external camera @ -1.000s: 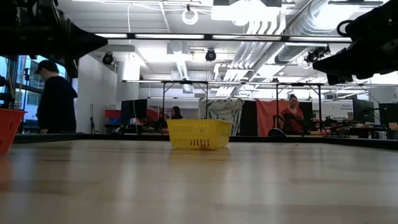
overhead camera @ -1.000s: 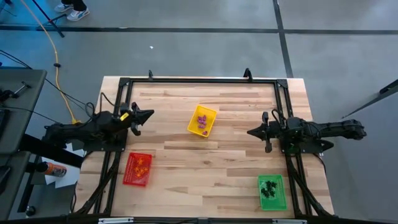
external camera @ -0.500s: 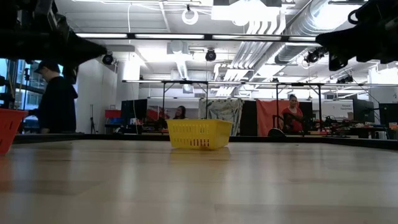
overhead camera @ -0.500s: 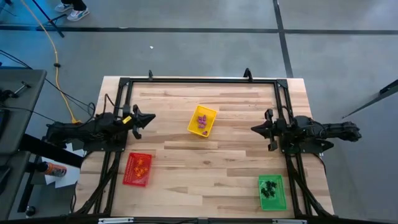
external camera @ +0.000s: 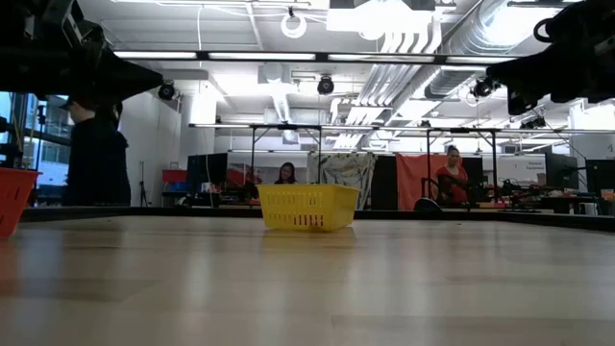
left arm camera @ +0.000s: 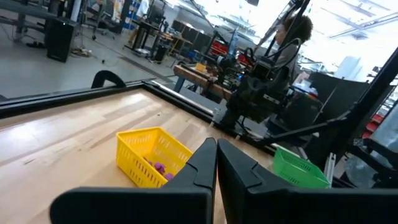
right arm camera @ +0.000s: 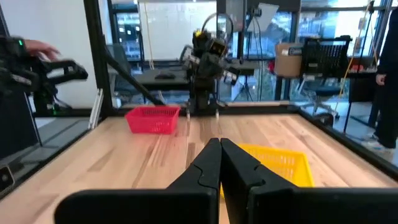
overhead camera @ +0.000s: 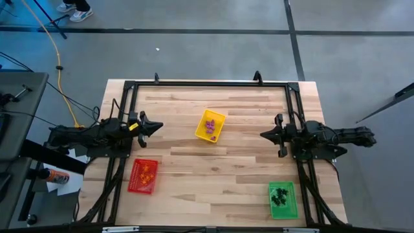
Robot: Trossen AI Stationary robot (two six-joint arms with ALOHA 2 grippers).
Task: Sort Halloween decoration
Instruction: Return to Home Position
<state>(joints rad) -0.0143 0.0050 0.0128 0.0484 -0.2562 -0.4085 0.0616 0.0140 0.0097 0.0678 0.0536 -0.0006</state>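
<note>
Closed and empty: left tool (overhead camera: 156,127) and right tool (overhead camera: 263,135), at opposite table (overhead camera: 194,169) edges. Binned: orange trinkets (overhead camera: 145,171) in red tray (overhead camera: 133,188) nearest left tool; purple trinkets (overhead camera: 210,125) in yellow tray (overhead camera: 220,118) midway; black trinkets (overhead camera: 281,194) in green tray (overhead camera: 272,211) nearest right tool.

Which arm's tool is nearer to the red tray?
Left. The left tool hangs close to the red tray, on the table's left side. The right tool is across the table on the right, beyond the yellow tray.
</note>
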